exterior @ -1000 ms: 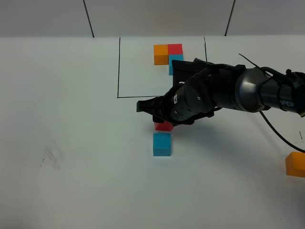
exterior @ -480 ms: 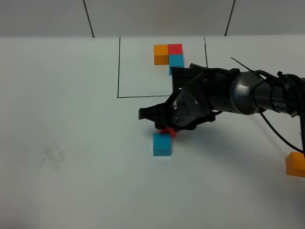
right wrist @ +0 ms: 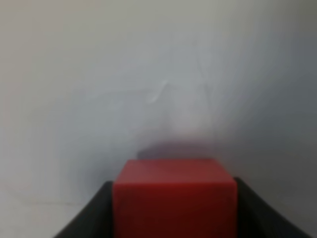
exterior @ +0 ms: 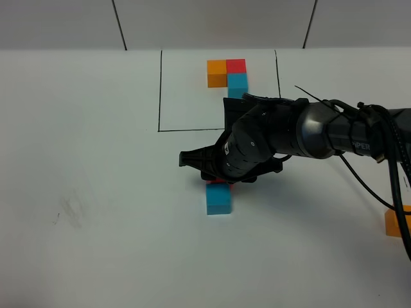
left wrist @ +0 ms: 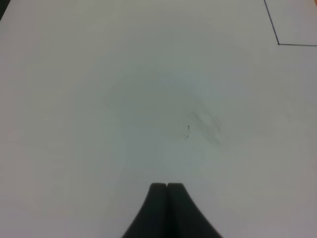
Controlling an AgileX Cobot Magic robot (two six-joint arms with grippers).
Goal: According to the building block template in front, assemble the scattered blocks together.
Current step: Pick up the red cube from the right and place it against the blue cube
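Left gripper: the left gripper point(left wrist: 167, 191) hangs over the bare white table point(left wrist: 99, 99), fingers pressed together, holding nothing.
Step in hand: apparently seating the small matte red cube point(right wrist: 173, 186) behind the small matte cyan-blue cube point(exterior: 218, 199); contact cannot be told.
Right arm: the black right arm point(exterior: 308, 131) reaches across the middle, wrist bent down; the right gripper point(right wrist: 174, 218) clamps the red cube.
Template: the black-bordered L-shaped building block template point(exterior: 228, 74) lies beyond.
Next move: probably release, then fetch the small matte orange cube point(exterior: 398, 223), well apart at the right edge.
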